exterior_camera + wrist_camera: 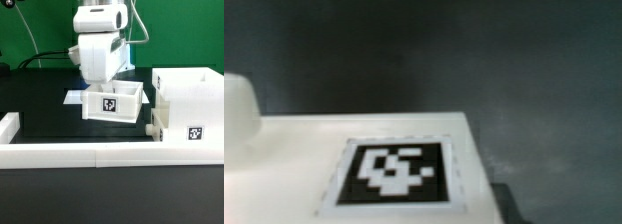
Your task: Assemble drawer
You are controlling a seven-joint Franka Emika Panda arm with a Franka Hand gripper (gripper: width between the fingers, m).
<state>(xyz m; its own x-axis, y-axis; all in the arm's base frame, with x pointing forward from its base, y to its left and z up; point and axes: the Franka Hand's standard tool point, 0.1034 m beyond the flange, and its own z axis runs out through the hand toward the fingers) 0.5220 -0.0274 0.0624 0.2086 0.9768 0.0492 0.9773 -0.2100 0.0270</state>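
A small white open-top tray (113, 104) with a square tag on its near wall is held over the middle of the black table. My gripper (102, 82) reaches down right at the tray's back rim, and its fingertips are hidden behind the tray. The tall white box casing (187, 103) stands on the exterior view's right, tag on its near side. In the wrist view a white tagged surface (395, 172) fills the lower frame very close to the camera, with dark table beyond it. The second tray does not show clearly.
A low white border rail (90, 153) runs along the front, with a short piece at the exterior view's left (9, 127). A flat white piece (74, 97) sticks out from under the tray. A small white part (152, 128) juts from the casing's lower corner.
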